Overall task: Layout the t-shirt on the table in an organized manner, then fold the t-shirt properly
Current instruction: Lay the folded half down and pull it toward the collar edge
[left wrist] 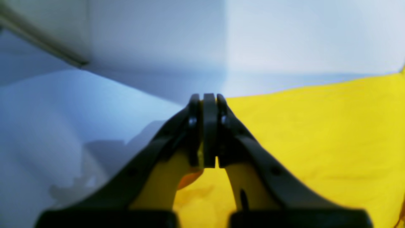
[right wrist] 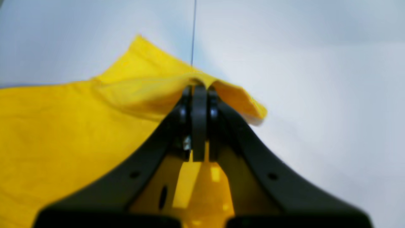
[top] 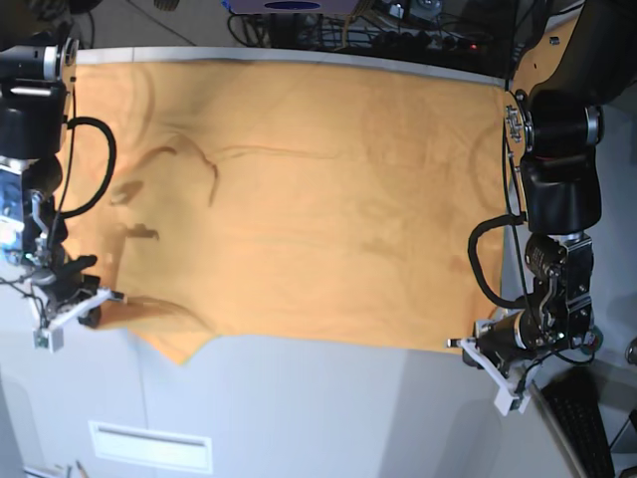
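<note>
black jaws of the left gripper fill the foreground of the left wrist view, pressed together with a thin sliver of yellow cloth showing between them, so it is clamped on the edge of the t-shirt. beyond the tips the fabric spreads to the right, with the pale bench to the left and behind it. on the right wrist view the right gripper is likewise closed tight on the t-shirt, the cloth rising in a small peak over the tips and a loose flap drooping just to their right; a thin seam line runs away across the bench beyond. from the base view the t-shirt lies spread wide and mostly flat over the bench, reaching its far edge, with a few shallow creases toward that view's left and an uneven near hem. the right gripper holds the near corner on that view's left, the left gripper the near corner on its right. cables lie past the far edge.
</note>
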{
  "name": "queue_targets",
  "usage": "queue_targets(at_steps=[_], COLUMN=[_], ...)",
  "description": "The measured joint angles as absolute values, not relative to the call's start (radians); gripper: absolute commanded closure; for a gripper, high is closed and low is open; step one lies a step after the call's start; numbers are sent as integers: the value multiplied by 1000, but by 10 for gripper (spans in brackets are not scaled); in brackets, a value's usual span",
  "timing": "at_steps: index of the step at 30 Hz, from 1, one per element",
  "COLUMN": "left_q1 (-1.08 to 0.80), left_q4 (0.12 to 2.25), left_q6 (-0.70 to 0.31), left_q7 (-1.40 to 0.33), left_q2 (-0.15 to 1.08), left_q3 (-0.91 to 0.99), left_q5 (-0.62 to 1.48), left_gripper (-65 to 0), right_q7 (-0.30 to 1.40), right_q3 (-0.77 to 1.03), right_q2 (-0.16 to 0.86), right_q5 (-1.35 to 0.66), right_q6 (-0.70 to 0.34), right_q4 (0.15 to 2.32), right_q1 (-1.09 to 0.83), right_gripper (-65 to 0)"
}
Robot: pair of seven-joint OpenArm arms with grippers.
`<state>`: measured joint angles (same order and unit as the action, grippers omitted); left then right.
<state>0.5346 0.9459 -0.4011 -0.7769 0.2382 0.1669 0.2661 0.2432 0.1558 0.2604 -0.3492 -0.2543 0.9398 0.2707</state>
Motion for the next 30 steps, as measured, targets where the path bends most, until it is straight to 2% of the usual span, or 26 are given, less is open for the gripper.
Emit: queue_targets(at_steps=[6,14,19,22,30], left_q1=[463,335,253,210,96], left_q4=[965,1140,1212,1251,1398], left_q6=[-402,-402,-411,-406,-416], left_q7=[-783,-785,-794,-835,-864], left_q2=[238,247,264,275,271], left_q3=[167,171,296,306,309], left_q5=[269,278,277,279,284], left_gripper=[0,0,0,0,0], right_q7=[204,203,202,206,419], right_q3=[155,154,164,184,282], right_q2=[266,277,302,290,292], right_q5=[-348,-350,-347,-352,-359], right_q6=[-253,-256,-251,-259,-259], right_q4=[892,1046,1092,1123,1298], right_q1=[260,150,80,36,-39], right_gripper=[0,0,0,0,0])
